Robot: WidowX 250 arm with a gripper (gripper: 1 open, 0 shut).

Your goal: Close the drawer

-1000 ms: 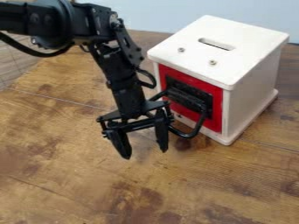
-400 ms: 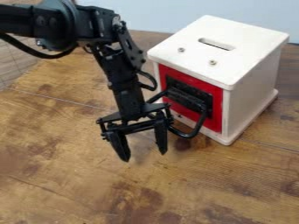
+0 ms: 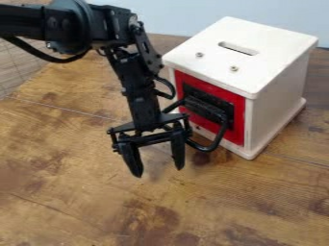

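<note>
Arm seen angled steeply down, gripper (image 3: pixel 156 159) w/ fingers spread wide, nothing grasped, tips near tabletop (image 3: pixel 77 207), just beside drawer (image 3: pixel 206 108) handle.

The drawer (image 3: pixel 206 108) is red with a black plate and a big black loop handle. It sits in the front of a white box, right of the middle of the picture.
</note>
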